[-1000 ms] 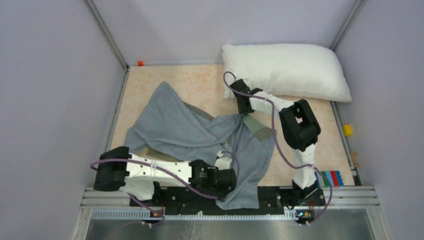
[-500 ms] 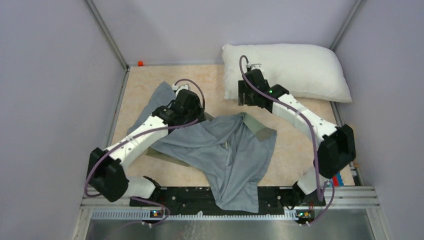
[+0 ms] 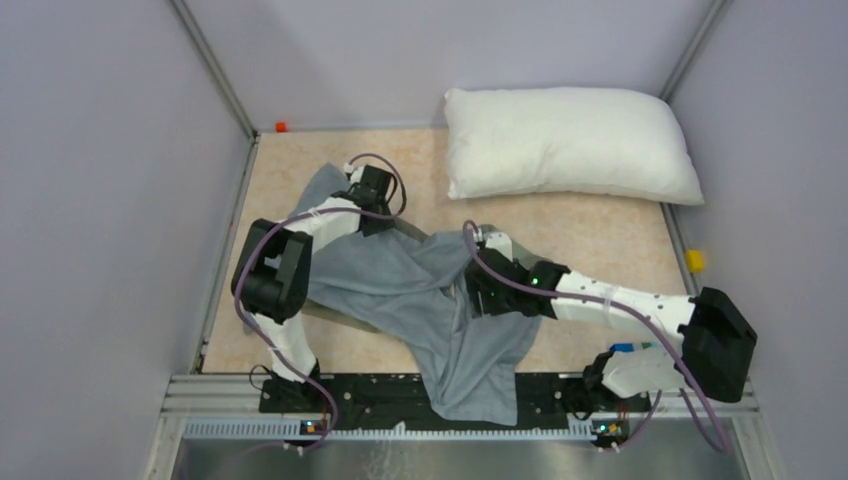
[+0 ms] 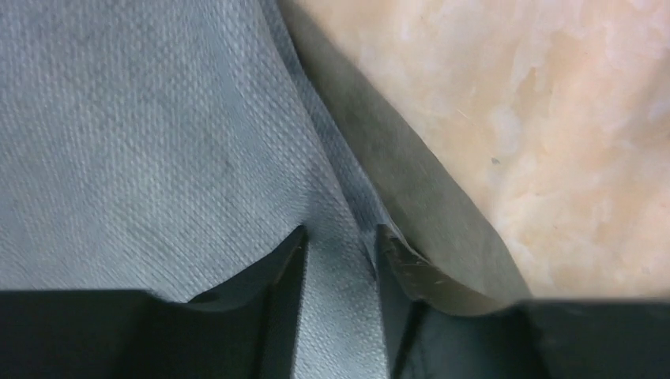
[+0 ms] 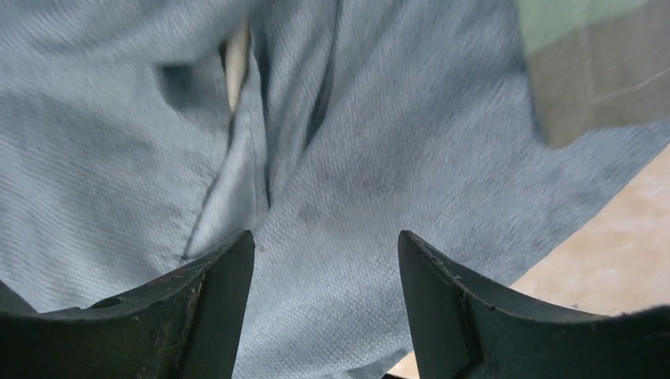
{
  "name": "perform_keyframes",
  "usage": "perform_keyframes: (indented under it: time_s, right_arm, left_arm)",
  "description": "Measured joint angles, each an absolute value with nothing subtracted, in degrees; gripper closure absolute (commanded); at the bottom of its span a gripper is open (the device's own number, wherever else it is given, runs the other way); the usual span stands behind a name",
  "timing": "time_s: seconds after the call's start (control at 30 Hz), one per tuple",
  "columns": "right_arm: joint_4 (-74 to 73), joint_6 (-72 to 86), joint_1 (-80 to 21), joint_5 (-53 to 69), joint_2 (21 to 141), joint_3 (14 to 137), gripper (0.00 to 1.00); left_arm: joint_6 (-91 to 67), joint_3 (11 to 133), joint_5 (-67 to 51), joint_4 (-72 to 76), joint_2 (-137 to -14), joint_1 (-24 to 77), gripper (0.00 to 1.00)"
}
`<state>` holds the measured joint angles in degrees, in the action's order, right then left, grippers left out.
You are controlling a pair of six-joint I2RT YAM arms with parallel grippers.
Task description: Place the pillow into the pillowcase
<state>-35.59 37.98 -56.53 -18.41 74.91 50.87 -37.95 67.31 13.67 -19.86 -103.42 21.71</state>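
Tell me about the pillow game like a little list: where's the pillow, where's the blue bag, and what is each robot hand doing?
pillow: white and plump, lying at the far right of the table, no hand on it
pillowcase: grey-blue, wrinkled, spread across the middle, one end reaching the near edge
left hand: pinching a fold at the pillowcase's far edge
right hand: open, over the pillowcase's middle
pillow in pillowcase: not yet

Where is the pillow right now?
In the top view, the pillow lies at the far right corner of the table, apart from the pillowcase spread mid-table.
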Motion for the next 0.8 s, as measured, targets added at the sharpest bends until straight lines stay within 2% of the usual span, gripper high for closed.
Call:
perform_keyframes:
  time_s: [0.07,0.13,0.27,0.43,0.47,0.57,0.6,0.7,0.8]
  right_arm:
    - [-34.6,39.8,-58.0,-17.8,73.6,47.7,0.34]
    - [-33.8,41.5,-58.8,-17.3,73.1,44.7,0.34]
    - [-32.2,43.9,-60.0,-16.0,73.3,40.0,0.34]
    - [-32.4,45.3,-60.4,-15.3,74.7,37.8,0.33]
    - [-32.5,45.5,-60.4,-15.3,74.8,37.7,0.33]
    - [-32.7,45.7,-60.4,-15.3,74.9,37.5,0.32]
    - [-32.6,45.8,-60.4,-15.3,75.0,37.5,0.32]
    - [-32.9,46.1,-60.4,-15.4,75.4,37.5,0.31]
    - [-33.3,45.7,-59.9,-15.6,75.9,37.9,0.31]
  left_arm:
    - [-37.6,68.5,14.8,-19.3,-105.4,21.4,0.88]
    - [-36.8,68.6,15.9,-19.0,-105.9,20.9,1.00]
    - [-34.8,70.9,17.0,-19.3,-105.9,16.8,1.00]
    - [-32.4,82.3,17.7,-19.5,-107.8,8.3,1.00]
    - [-32.2,85.3,17.5,-19.3,-109.0,6.7,0.91]
    - [-30.5,93.8,15.7,-18.9,-114.0,3.4,0.33]
    - [-29.8,96.7,14.4,-19.1,-116.0,2.8,0.24]
    - [-28.3,103.2,9.5,-19.9,-121.7,2.5,0.13]
    - [-27.1,101.6,6.2,-21.6,-121.9,4.5,0.12]
